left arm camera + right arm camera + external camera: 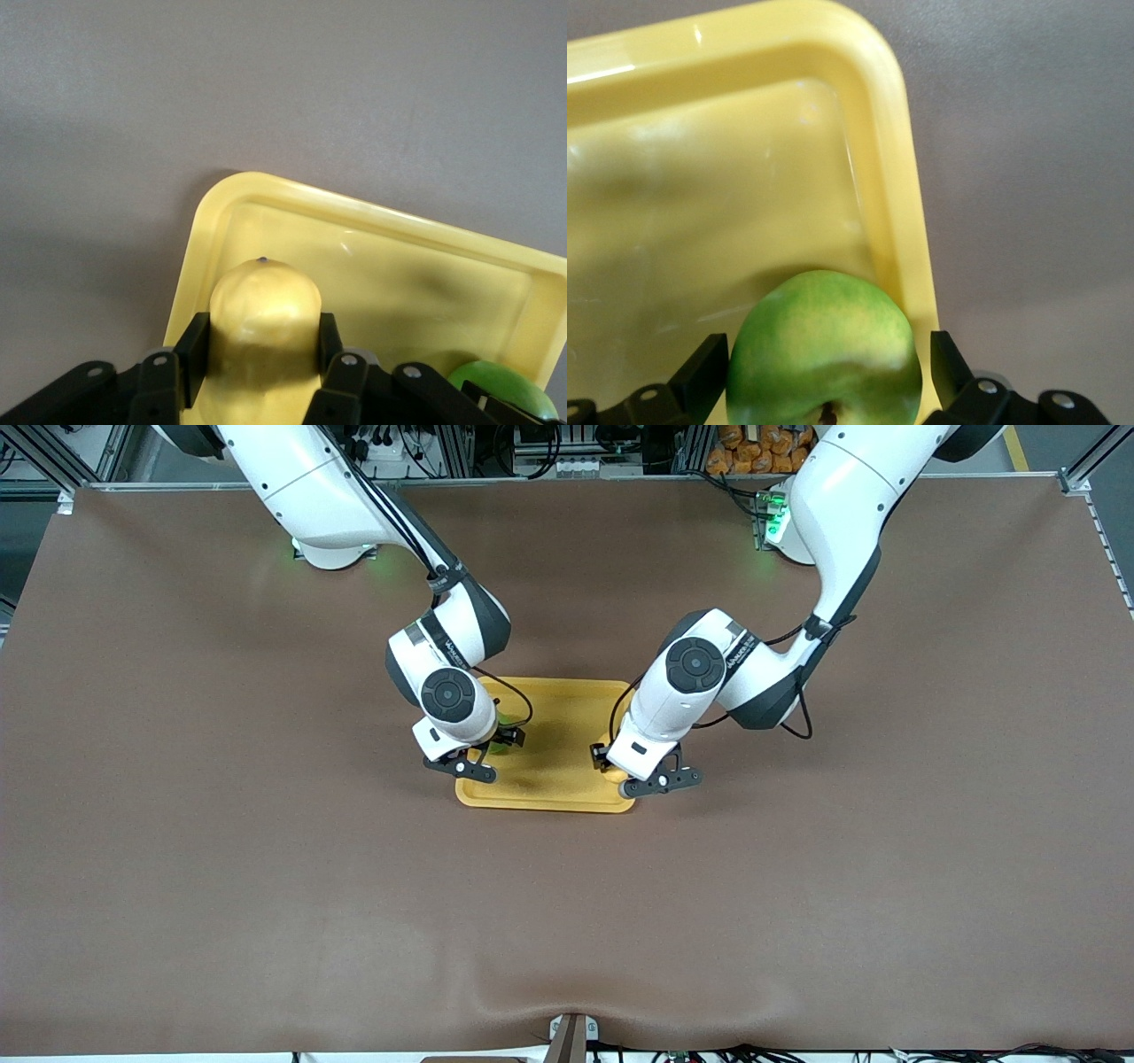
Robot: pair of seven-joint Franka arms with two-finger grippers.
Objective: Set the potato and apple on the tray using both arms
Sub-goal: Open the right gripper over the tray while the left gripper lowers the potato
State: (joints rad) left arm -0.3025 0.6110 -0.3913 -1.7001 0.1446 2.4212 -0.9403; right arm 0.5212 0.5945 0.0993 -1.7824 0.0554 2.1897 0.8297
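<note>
The yellow-orange tray lies mid-table. My left gripper is over the tray's corner at the left arm's end, on the side nearer the front camera. It is shut on the pale-yellow potato, with both pads pressed against its sides, well above the tray floor. My right gripper is at the tray's right-arm end. It is open, its fingers standing a little apart from the green apple. The apple rests on the tray beside the rim. It also shows in the left wrist view.
The brown table mat spreads all round the tray. A small metal fixture sits at the table's front edge. Both arm bases with green lights stand along the edge farthest from the front camera.
</note>
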